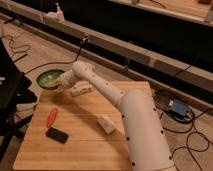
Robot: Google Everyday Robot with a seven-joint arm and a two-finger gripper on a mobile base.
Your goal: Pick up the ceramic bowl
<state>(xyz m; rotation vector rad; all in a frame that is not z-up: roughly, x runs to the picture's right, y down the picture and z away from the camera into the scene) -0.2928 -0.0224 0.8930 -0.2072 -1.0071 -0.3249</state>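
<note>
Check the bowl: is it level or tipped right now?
Tipped. The bowl at the table's far left corner shows its glossy green inside tilted away from the camera. The pincer is at its near rim.

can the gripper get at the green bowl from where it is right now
Probably yes. The gripper is already at the near rim of the ceramic bowl, at the table's far left corner, with nothing between them.
</note>
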